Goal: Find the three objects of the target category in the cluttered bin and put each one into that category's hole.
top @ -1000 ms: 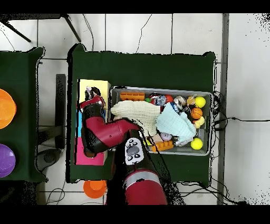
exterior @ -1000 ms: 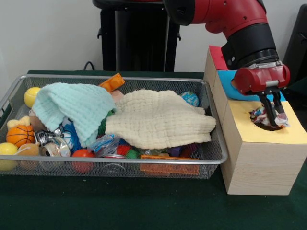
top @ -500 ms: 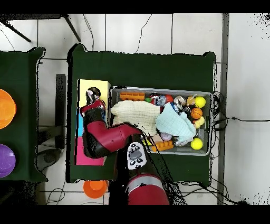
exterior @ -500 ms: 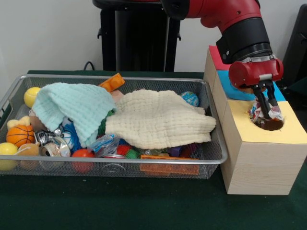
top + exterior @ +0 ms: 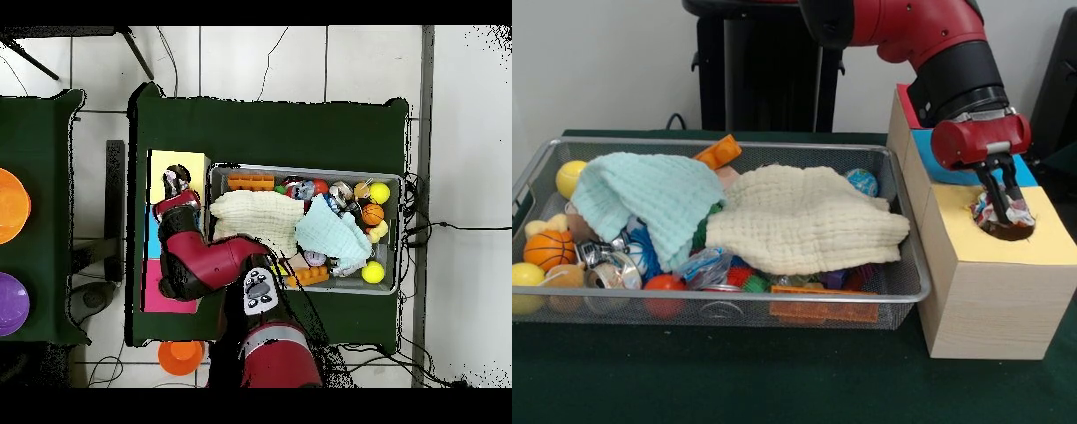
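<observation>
Over the yellow-topped box (image 5: 996, 265), at its round hole (image 5: 1003, 228), the gripper (image 5: 1000, 201) hangs w/ the rope bundle (image 5: 1013, 212) pinched between its fingers: white strands w/ bits of red/blue stick out either side of the tips. Bundle sits at the hole's mouth, partly inside, looks not yet let go. Judgement: this is the drop step. To do it well, keep the tips centred over the hole, go a bit lower so loose strands clear the rim, then spread the fingers and lift straight up; a frayed end could snag on a fingertip or lie across the edge instead of falling in.

The cluttered bin (image 5: 907, 291) stands just beside the box, on its left in front view. A cream cloth (image 5: 803, 219) and a mint cloth (image 5: 644, 199) cover most of the contents, so any other target objects can't be made out; likely need to shift cloths for the next search. Visible round the edges: yellow ball (image 5: 570, 177), mini basketball (image 5: 549, 249), orange block (image 5: 719, 151), blue globe ball (image 5: 862, 182).

Surface: dark green table cover (image 5: 733, 375), flat. Boxes w/ blue top (image 5: 923, 146) and red top (image 5: 911, 104) sit behind the yellow one. Room: white wall, black pedestal behind the bin; overhead view shows tiled floor (image 5: 300, 60), cables, and orange (image 5: 12, 205) and purple (image 5: 10, 303) bowls on a side table.
</observation>
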`<state>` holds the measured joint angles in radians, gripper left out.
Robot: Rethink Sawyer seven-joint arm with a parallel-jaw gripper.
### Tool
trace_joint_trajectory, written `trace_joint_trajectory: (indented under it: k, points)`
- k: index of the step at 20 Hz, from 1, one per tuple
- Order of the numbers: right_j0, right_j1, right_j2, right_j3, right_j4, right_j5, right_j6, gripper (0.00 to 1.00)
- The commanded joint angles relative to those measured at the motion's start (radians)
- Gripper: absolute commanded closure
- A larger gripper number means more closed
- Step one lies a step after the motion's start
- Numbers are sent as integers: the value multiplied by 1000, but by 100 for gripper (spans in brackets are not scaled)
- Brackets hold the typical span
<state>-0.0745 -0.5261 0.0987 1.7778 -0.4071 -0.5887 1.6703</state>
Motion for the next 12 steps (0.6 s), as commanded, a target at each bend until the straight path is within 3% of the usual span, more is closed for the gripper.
trace_joint_trajectory:
  k: [1,12]
  points:
    - [2,139,-19,60,-26,-15,154,100]
    - [6,131,-24,58,-24,43,138,100]
